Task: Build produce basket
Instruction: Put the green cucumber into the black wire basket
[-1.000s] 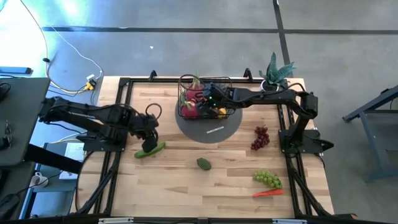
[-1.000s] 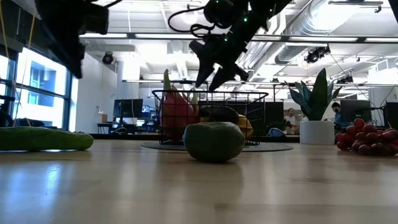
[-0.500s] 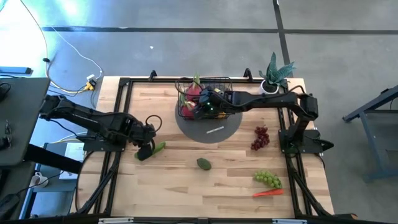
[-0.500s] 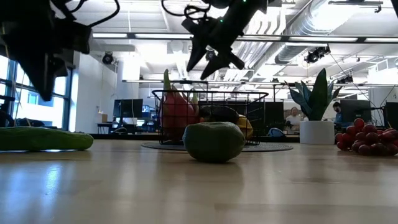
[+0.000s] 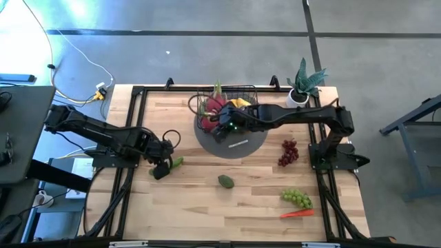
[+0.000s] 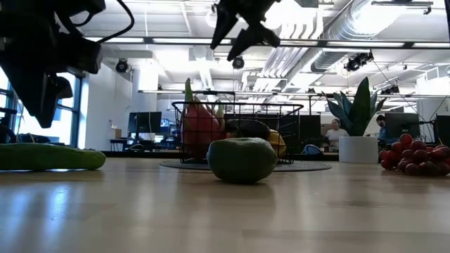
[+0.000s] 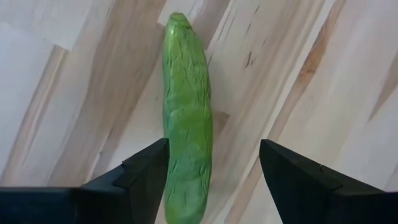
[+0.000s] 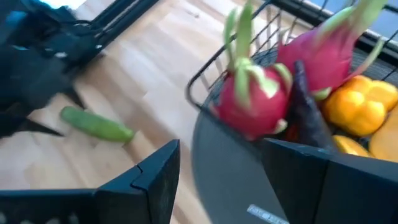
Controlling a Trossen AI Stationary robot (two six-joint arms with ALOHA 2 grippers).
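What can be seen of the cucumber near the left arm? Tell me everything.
The cucumber is a long, slim green piece with wrinkled, matte skin and one tapered end in sight. It lies flat on the pale wooden table, on the left side, well apart from the basket. The left gripper hangs over it with open jaws; one finger overlaps its near end, but contact cannot be told.

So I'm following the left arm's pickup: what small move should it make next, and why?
Probably lower a little further and close on the cucumber. The left gripper hangs open right over it, one finger overlapping the cucumber's side in view, the other clear. The cucumber lies flat on the table, still outside the basket.
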